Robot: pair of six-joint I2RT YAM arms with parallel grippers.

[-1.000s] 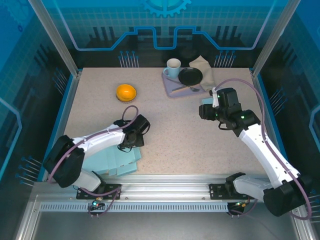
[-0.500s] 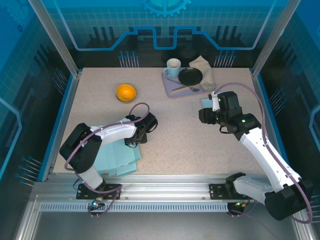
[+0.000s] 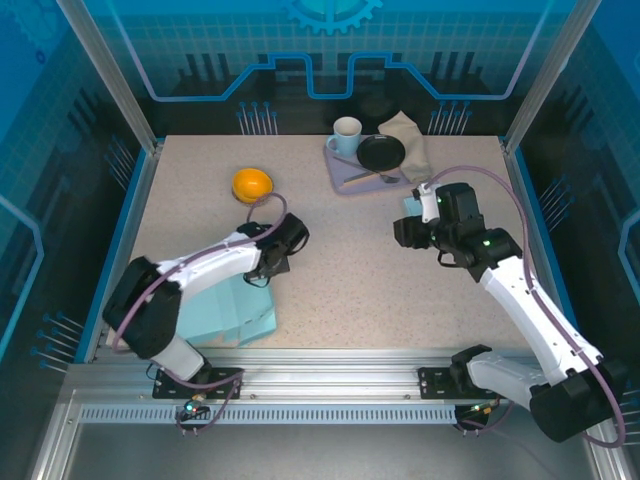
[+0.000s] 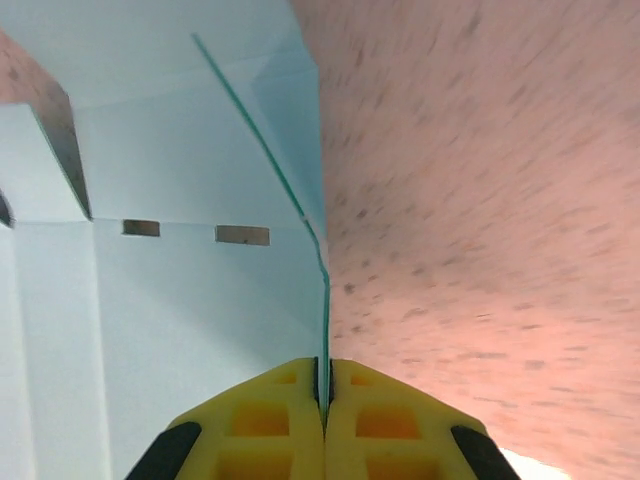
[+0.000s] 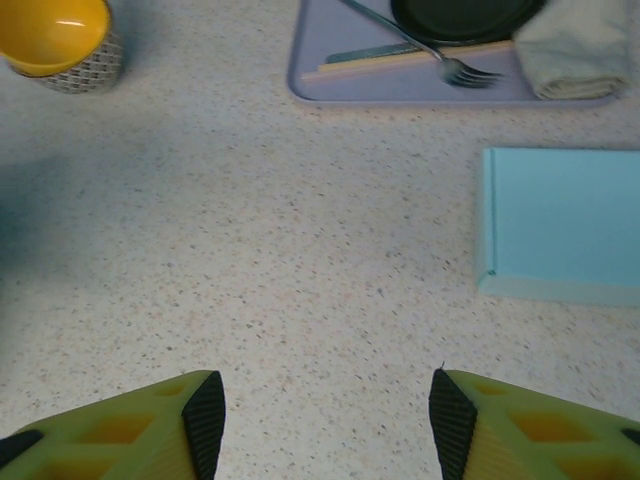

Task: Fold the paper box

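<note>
A: left gripper [image 4: 322, 388] state?
B: fingers pinched tight on the thin edge of a flap of the paper box [image 4: 180, 300], seen edge-on between the pads. Rest of the light blue sheet lies unfolded at the near-left of the table [image 3: 340, 290], partly under the left arm
A: right gripper [image 5: 326, 410]?
B: jaws apart, nothing between them, hovering over bare tabletop. Closed blue box [image 5: 560, 225] just ahead to its right, tray [image 5: 330, 85] with fork [image 5: 440, 62] beyond it, yellow bowl [image 5: 50, 35] far left
</note>
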